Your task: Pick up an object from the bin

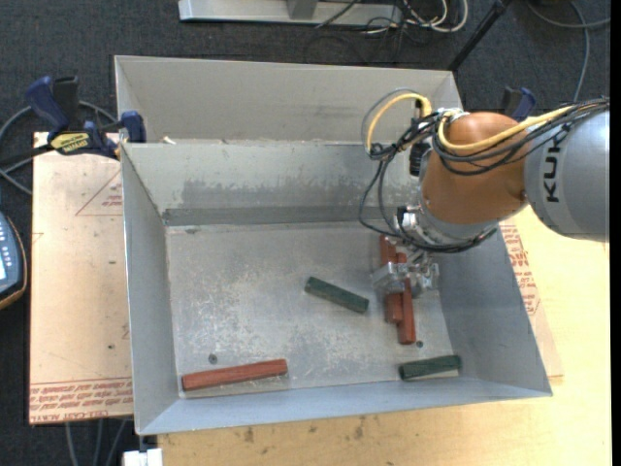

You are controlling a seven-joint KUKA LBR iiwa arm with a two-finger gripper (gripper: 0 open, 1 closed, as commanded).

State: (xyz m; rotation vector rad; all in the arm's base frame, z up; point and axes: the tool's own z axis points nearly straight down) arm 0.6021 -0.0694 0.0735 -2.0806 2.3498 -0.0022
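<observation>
Five slim bars lie on the floor of the grey bin (pixel 146 260). The gripper (pixel 406 276) hangs low over one of them, a red-brown bar (pixel 402 316) with another beside it, at about 3 o'clock from the floor's centre. The orange-covered wrist hides the tool's tip, so I cannot tell whether it is released or clenched, nor whether it touches the bar.

The red-brown bar's long axis runs nearly 12 to 6 o'clock, with its near end tipped slightly toward 5. Its far end passes under the gripper, and its near end points at a dark green bar (pixel 430 367) lying near the front wall. A second dark green bar (pixel 336 294) lies at 9 o'clock from the gripper, apart from it. Another red-brown bar (pixel 234 375) rests well apart at 7 o'clock, along the front wall.

In my judgement the step in hand is the seating of the grasp on the bar beneath the gripper. The next move calls for a close across the bar's short width, on the 9-to-3 line, and then a straight lift. The hold looks to be toward the far end, so the free end may droop on lifting.
</observation>
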